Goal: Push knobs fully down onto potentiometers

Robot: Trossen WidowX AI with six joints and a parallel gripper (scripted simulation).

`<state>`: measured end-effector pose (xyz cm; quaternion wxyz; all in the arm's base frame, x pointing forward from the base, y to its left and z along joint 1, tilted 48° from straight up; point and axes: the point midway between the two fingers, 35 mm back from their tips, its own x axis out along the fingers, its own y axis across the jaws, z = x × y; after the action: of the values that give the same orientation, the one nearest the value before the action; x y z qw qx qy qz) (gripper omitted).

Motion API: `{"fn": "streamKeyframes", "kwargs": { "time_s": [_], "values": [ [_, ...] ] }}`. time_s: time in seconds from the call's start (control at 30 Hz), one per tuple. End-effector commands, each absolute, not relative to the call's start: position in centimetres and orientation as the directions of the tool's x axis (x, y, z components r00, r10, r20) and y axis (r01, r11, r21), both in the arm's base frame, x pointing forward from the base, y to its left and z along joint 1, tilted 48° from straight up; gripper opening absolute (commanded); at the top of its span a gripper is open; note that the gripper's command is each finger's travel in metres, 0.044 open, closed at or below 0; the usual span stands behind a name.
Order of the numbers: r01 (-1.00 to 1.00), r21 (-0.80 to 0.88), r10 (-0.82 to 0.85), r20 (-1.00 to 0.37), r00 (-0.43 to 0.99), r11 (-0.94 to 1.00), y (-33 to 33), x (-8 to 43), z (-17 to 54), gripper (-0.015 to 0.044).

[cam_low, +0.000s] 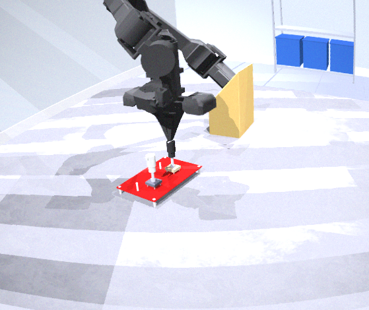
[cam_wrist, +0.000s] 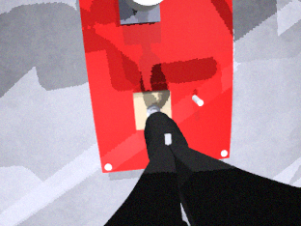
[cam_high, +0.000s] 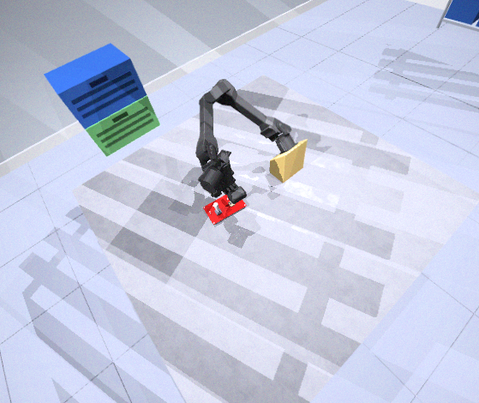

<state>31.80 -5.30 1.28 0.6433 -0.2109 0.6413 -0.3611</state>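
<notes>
The red circuit board [cam_high: 233, 208] [cam_low: 188, 167] [cam_wrist: 212, 130] stands on short legs. The black knob [cam_low: 171, 149] [cam_wrist: 160, 129] is upright over the cream potentiometer [cam_low: 173, 168] [cam_wrist: 140, 112]; some bare shaft shows below it. The white knob [cam_low: 150, 162] [cam_wrist: 147, 1] stands over the grey potentiometer [cam_low: 153, 182] [cam_wrist: 137, 15], with bare shaft showing between them. My gripper [cam_low: 170, 138] [cam_wrist: 168, 155] is shut with nothing between its fingers. It points down, its tips at the top of the black knob; whether they press on it cannot be told.
Thin white pins [cam_low: 136, 186] [cam_wrist: 198, 100] stand up from the board near the potentiometers. A yellow wedge-shaped block [cam_high: 289, 161] [cam_low: 231, 109] stands behind and right of the board, by the arm's base. Blue and green cabinets [cam_high: 100, 87] are far left.
</notes>
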Motion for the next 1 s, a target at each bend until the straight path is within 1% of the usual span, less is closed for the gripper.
{"fn": "streamKeyframes", "kwargs": {
  "time_s": [0.0,0.97],
  "values": [
    [0.189,-0.737,-0.737,-0.67,-0.084,0.649,-5.44,31.74,1.19,0.0],
    [0.189,-0.737,-0.737,-0.67,-0.084,0.649,-5.65,31.71,1.0,0.0]
  ]
}}
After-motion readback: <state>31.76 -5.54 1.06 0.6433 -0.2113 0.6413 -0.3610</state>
